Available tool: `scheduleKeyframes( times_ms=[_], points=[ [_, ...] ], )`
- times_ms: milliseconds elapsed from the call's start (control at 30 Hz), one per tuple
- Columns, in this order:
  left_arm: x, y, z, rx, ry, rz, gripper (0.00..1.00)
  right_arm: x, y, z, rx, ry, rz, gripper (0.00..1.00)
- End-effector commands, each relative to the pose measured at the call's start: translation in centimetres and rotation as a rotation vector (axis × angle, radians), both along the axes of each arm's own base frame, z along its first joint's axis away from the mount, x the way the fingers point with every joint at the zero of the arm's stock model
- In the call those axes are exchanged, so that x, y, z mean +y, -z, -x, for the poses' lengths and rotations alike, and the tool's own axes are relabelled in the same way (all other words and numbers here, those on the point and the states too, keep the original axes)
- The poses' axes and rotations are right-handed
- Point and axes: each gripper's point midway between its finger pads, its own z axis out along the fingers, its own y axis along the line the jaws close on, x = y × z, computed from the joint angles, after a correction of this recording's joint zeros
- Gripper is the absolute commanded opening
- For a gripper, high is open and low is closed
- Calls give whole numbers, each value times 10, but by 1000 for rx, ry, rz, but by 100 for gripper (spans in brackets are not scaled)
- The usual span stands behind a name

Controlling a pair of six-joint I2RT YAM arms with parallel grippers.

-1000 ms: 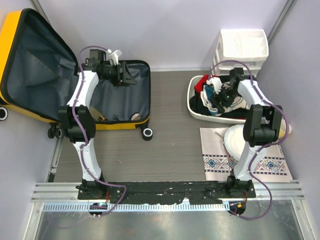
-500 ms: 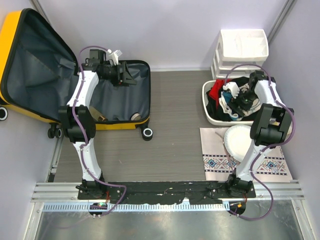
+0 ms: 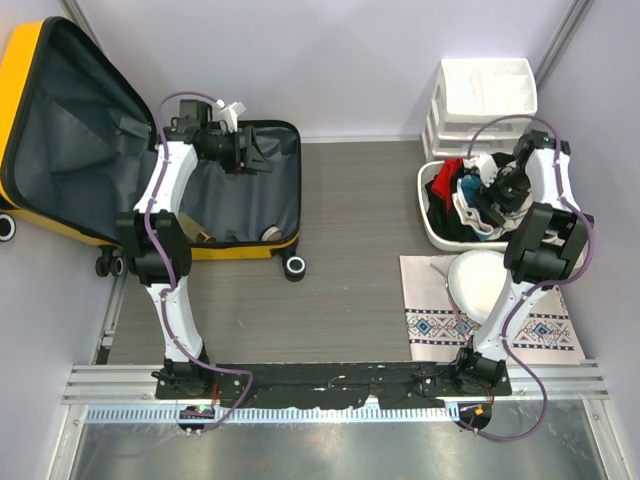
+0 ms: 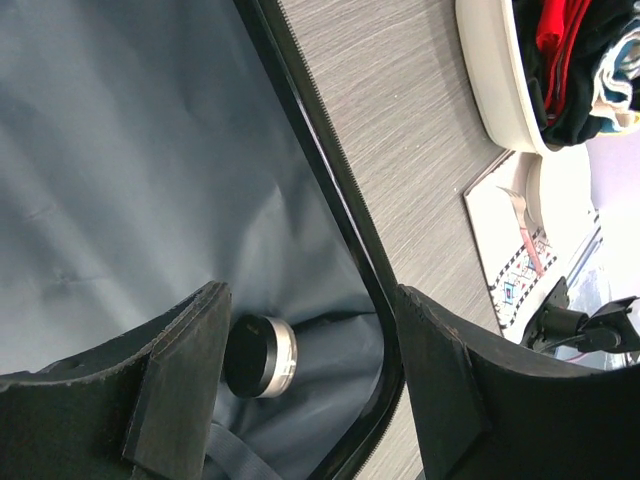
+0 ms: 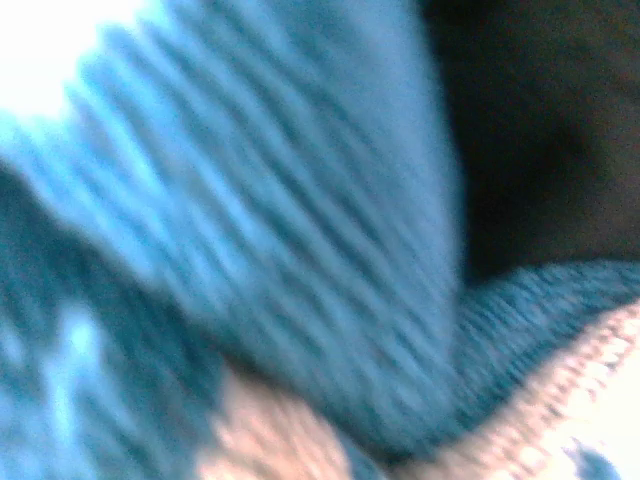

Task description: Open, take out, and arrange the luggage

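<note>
**One suitcase [image 3: 70,130] lying wide open on the left**

Yellow shell, far left of the grey surface [image 3: 350,225], and its lid is tipped up against the left wall. Dark grey lining shows in both halves. My left fingers [image 3: 258,158] hang over the lower half near its far edge, spread well apart with nothing between them. Beneath them a small round black-and-silver thing [image 4: 262,356] lies on the lining, just inside the zipper rim. Over on the right, my right fingers [image 3: 497,193] are down among the clothes [image 3: 462,190] heaped in the white basin [image 3: 430,215]. That wrist view gives me only blurred blue knit, so I cannot tell how far they are open or whether they grip anything. A white plate [image 3: 478,282] on a patterned mat [image 3: 440,328] sits just nearer than the basin.
</note>
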Motion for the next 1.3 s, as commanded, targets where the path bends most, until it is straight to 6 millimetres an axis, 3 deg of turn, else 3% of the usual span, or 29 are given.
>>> scheduleKeyframes(
  times_ms=[0, 67, 133, 167, 233, 267, 333, 367, 400, 467, 500, 533, 567, 733, 967, 1067, 1133, 1200, 1267],
  points=[
    [5, -39, 3, -117, 15, -37, 70, 1, -59, -14, -91, 133, -46, 82],
    [10, -46, 1, -143, 12, -65, 71, 16, -92, -24, -185, 149, -106, 82],
    [16, -47, -3, -150, -4, -79, 71, 42, -112, -37, -251, 179, -190, 82],
    [18, -51, -6, -163, -10, -81, 71, 47, -132, -54, -357, 193, -194, 82],
    [21, -54, -12, -175, -31, -77, 71, 70, -150, -80, -444, 316, -251, 82],
    [21, -55, -14, -177, -36, -73, 71, 75, -167, -103, -546, 339, -275, 82],
    [36, -55, -19, -172, -71, -66, 71, 97, -184, -129, -623, 427, -314, 80],
    [37, -56, -20, -174, -74, -65, 71, 103, -207, -149, -727, 426, -328, 80],
    [36, -56, -21, -176, -73, -63, 71, 111, -200, -165, -734, 437, -333, 80],
    [36, -56, -21, -176, -72, -61, 71, 125, -225, -192, -841, 512, -362, 79],
    [37, -57, -21, -177, -73, -61, 71, 127, -213, -208, -838, 547, -366, 78],
    [38, -57, -20, -176, -75, -61, 71, 127, -214, -217, -859, 576, -370, 78],
    [39, -59, -19, -181, -77, -61, 71, 128, -235, -226, -920, 616, -393, 77],
    [41, -65, -15, -204, -81, -67, 71, 114, -233, -258, -1015, 706, -387, 75],
    [41, -63, -13, -194, -86, -64, 71, 112, -200, -281, -1010, 757, -414, 73],
    [42, -62, -13, -193, -91, -70, 71, 118, -185, -288, -981, 767, -444, 60],
    [45, -62, -14, -192, -97, -71, 71, 128, -184, -289, -958, 740, -490, 48],
    [46, -62, -14, -188, -104, -72, 71, 141, -183, -288, -921, 720, -562, 42],
    [49, -62, -13, -187, -108, -72, 71, 151, -185, -287, -901, 721, -605, 28]
  ],
)
